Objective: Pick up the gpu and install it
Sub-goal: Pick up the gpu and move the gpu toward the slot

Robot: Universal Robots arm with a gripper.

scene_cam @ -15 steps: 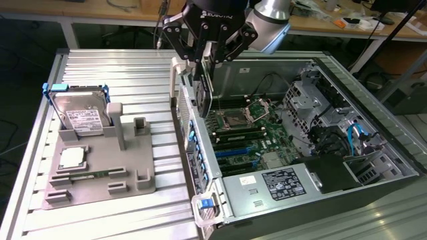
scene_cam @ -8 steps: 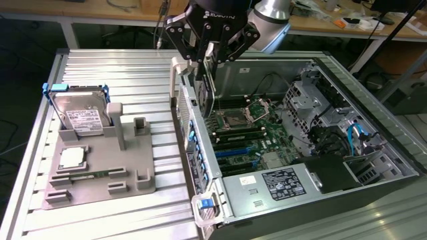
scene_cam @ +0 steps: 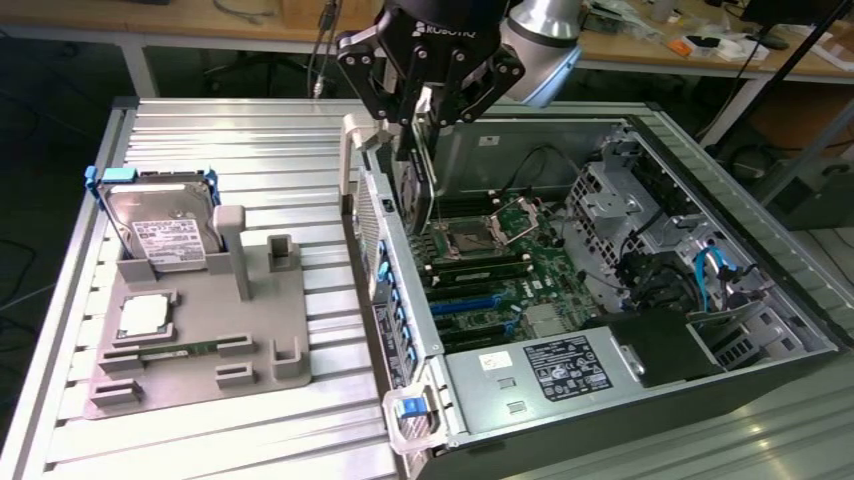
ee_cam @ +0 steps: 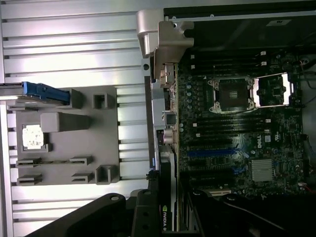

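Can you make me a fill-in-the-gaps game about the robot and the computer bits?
1. The gripper holds the graphics card above a computer whose side is ____.
2. The hard drive has a frame coloured ____.
3. The hard drive stands on a holder coloured ____.
Missing words: open; blue; grey.
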